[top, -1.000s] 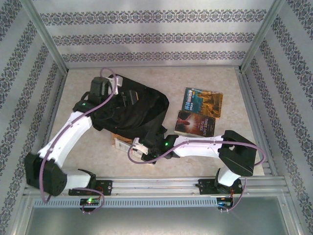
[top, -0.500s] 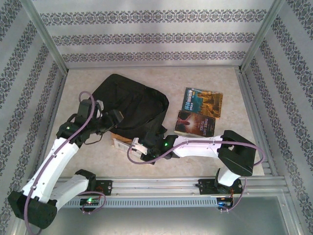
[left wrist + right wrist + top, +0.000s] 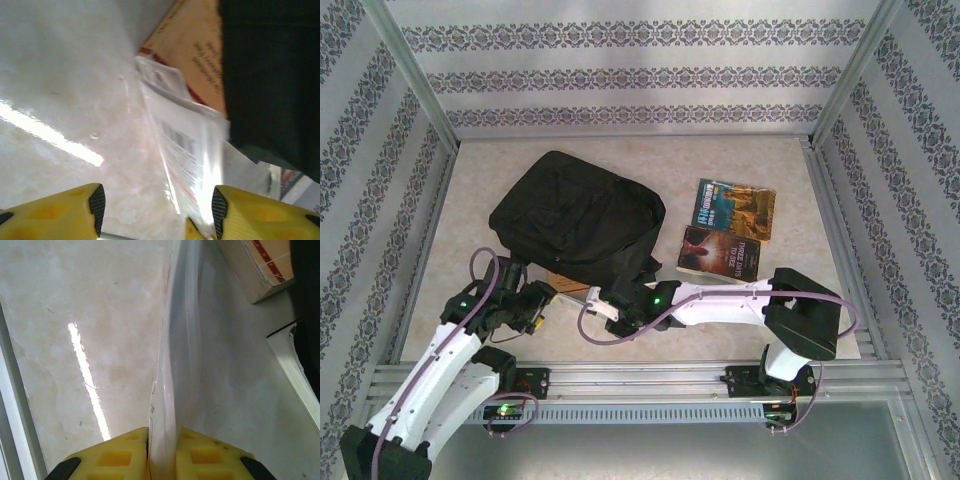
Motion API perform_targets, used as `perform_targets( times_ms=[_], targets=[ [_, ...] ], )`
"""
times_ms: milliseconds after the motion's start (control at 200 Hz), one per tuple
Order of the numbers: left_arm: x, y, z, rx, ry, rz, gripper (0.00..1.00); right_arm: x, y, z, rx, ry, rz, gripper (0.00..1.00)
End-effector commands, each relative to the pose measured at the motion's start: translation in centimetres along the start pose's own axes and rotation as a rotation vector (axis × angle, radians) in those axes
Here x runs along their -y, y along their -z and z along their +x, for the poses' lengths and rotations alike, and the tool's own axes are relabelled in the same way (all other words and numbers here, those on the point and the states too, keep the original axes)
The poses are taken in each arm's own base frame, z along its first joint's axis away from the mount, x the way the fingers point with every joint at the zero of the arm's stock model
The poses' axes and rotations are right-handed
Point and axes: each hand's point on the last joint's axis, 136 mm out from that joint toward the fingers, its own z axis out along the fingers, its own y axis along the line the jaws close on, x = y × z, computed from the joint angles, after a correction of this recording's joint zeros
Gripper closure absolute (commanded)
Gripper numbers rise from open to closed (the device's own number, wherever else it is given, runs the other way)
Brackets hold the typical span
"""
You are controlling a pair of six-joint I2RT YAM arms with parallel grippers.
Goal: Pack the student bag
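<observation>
Student bag [image 3: 575,215] just beyond both hands; left hand [image 3: 540,300] spread; right hand [image 3: 598,300] pinching clear plastic sleeve [image 3: 172,390].

The student bag [image 3: 575,215] was matt black cloth. The table [image 3: 75,315] looked smooth, glossy and marbled. The sleeve [image 3: 172,365] was clear, shiny plastic film.
</observation>
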Motion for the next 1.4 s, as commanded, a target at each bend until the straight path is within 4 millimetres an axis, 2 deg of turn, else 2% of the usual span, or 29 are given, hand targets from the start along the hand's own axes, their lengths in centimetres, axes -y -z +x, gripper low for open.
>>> perform_targets(
  times_ms=[0, 175, 225, 375, 465, 595, 769, 844, 904, 1024, 1079, 1114, 1229, 1319, 1394],
  targets=[
    [1.8, -0.8, -0.3, -0.012, 0.051, 0.093, 0.38, -0.3, -0.5, 0.4, -0.023, 0.027, 0.014, 0.83],
    [2.5, -1.3, -0.5, -0.009, 0.050, 0.124, 0.38, -0.7, -0.6, 0.6, -0.028, 0.038, 0.012, 0.83],
    [3.2, -1.5, -0.3, -0.024, 0.038, 0.163, 0.38, -0.9, -0.7, 0.7, -0.032, 0.039, 0.008, 0.83],
    [4.2, -1.6, -0.1, -0.043, 0.019, 0.230, 0.43, -0.9, -0.9, 0.9, -0.041, 0.039, 0.010, 0.82],
    [3.7, -1.4, -0.4, -0.019, 0.009, 0.200, 0.43, -1.1, -0.9, 0.9, -0.038, 0.041, 0.004, 0.82],
    [2.2, -2.5, -0.7, -0.008, 0.038, 0.139, 0.43, -1.1, -0.7, 0.5, -0.027, 0.046, 0.004, 0.82],
    [2.4, -3.8, -1.5, 0.012, 0.036, 0.105, 0.44, -1.5, -0.5, 0.6, -0.024, 0.076, 0.011, 0.83],
    [2.7, -4.3, -1.7, 0.007, 0.032, 0.100, 0.50, -1.5, -0.4, 0.6, -0.024, 0.086, 0.017, 0.82],
    [3.0, -4.5, -1.7, 0.002, 0.030, 0.102, 0.59, -1.7, -0.3, 0.7, -0.024, 0.095, 0.018, 0.82],
    [3.4, -4.4, -1.4, -0.014, 0.025, 0.123, 0.87, -1.8, 0.1, 0.5, -0.012, 0.101, 0.019, 0.81],
    [3.5, -4.2, -1.3, -0.019, 0.019, 0.132, 0.96, -1.9, 0.6, 0.4, -0.002, 0.104, 0.016, 0.80],
    [3.5, -3.9, -1.2, -0.020, 0.015, 0.133, 1.00, -2.1, 1.0, 0.1, 0.012, 0.109, 0.004, 0.78],
    [3.9, -2.3, -0.7, -0.020, -0.001, 0.165, 1.00, -3.0, 3.7, -1.2, 0.099, 0.120, -0.052, 0.64],
    [5.1, -0.2, -0.5, -0.004, -0.038, 0.221, 1.00, -3.5, 7.4, -3.4, 0.234, 0.090, -0.121, 0.52],
    [6.8, 1.7, -0.1, -0.003, -0.089, 0.291, 1.00, -3.5, 11.3, -5.5, 0.372, 0.040, -0.191, 0.48]
  ],
)
